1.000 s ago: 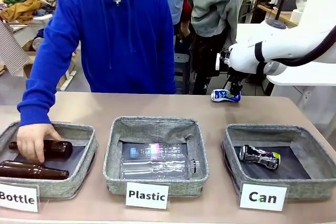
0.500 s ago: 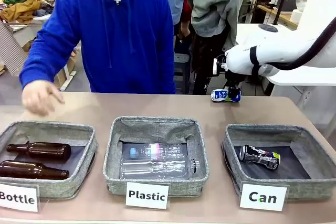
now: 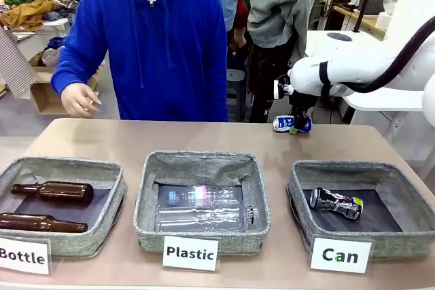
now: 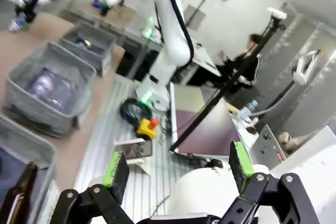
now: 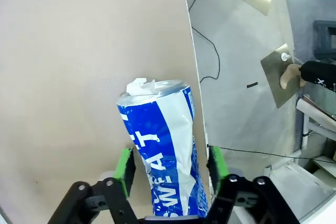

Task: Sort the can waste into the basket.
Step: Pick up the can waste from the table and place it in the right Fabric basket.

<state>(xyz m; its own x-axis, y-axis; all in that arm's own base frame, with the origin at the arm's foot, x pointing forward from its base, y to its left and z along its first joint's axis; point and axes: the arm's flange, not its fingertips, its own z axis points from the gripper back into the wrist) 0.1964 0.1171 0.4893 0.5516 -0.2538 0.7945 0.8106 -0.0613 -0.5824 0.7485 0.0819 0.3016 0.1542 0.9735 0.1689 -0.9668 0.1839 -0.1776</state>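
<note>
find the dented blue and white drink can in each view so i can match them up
Front view: dented blue and white drink can at the table's far right edge, in the right gripper.
Left wrist view: tiny, top left.
Right wrist view: centre bottom, between green pads.
Shared landmark: the beige table.

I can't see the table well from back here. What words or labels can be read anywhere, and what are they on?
"Bottle": white card before the left basket.
"Plastic": white card before the middle basket.
"Can": white card before the right basket.
"SWEAT": partly cut off, on the blue and white can between the right gripper's pads.
Print on the black and silver can: too small to read.
</note>
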